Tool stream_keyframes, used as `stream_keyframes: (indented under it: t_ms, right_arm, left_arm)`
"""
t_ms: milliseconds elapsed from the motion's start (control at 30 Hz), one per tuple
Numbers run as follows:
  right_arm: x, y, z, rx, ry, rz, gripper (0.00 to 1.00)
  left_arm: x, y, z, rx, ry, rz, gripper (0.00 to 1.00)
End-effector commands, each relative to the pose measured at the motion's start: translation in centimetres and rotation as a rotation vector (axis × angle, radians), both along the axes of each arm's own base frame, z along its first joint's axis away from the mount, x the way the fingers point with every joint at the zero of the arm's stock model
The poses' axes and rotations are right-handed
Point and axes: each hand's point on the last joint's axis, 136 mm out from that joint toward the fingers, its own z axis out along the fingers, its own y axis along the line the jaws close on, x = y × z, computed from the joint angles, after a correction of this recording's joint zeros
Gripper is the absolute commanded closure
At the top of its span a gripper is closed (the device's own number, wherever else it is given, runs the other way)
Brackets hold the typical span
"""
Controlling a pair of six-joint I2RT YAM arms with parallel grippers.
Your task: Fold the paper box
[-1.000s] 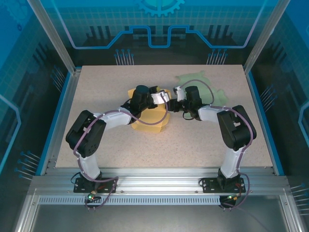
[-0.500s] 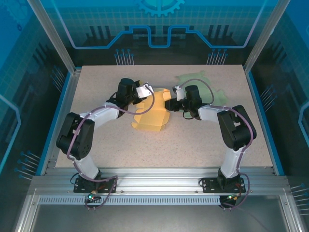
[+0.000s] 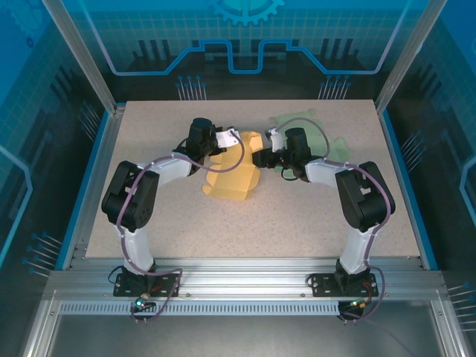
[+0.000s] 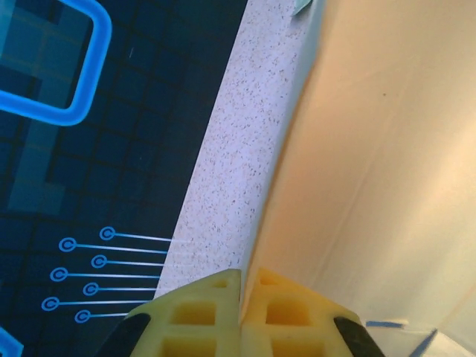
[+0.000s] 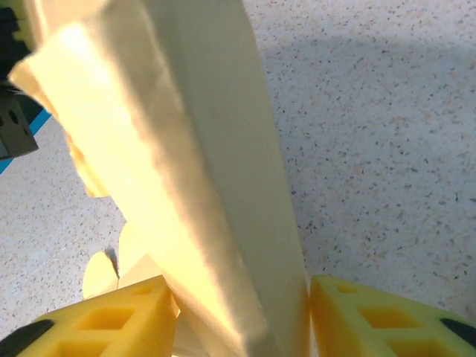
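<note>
Left gripper (image 4: 242, 281): pads pressed together, pinching the thin edge of the box (image 4: 387, 149). Right gripper (image 5: 242, 294): pads apart, a folded wall of the box standing between them and touching both. The box is yellow and partly raised. It sits mid-table (image 3: 297, 223) between the grippers, the left at its far-left corner and the right at its far-right. Green sheet (image 3: 297, 119) lies far right.

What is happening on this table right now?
Two robot arms are folding a yellow paper box in the middle of the table. The left gripper is shut on the edge of one wall. The right gripper has another raised wall between its fingers. A green sheet lies flat behind the right arm.
</note>
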Motion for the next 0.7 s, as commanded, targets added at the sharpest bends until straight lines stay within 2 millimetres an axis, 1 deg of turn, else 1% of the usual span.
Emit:
stream_keyframes:
  t_ms: [0, 133, 200, 367, 567, 667]
  right_arm:
    - [0.2, 0.3, -0.1, 0.003, 0.014, 0.016, 0.48]
    - [0.8, 0.3, 0.9, 0.005, -0.001, 0.004, 0.45]
    - [1.0, 0.4, 1.8, 0.014, -0.017, 0.006, 0.43]
    - [0.8, 0.0, 1.4, -0.003, 0.005, -0.012, 0.38]
    - [1.4, -1.8, 0.8, 0.006, 0.017, -0.049, 0.31]
    - [1.9, -2.6, 1.5, 0.049, 0.001, -0.054, 0.3]
  left_arm:
    - [0.5, -0.6, 2.3, -0.007, -0.103, -0.02, 1.0]
    - [0.1, -0.8, 2.4, 0.057, -0.169, -0.032, 1.0]
    - [0.6, -0.7, 2.8, 0.105, -0.249, -0.014, 1.0]
    - [1.6, -0.5, 2.7, 0.181, -0.352, 0.006, 1.0]
    - [1.8, -0.8, 1.8, 0.218, -0.35, -0.015, 1.0]
    - [1.8, -0.7, 1.1, 0.234, -0.326, -0.023, 1.0]
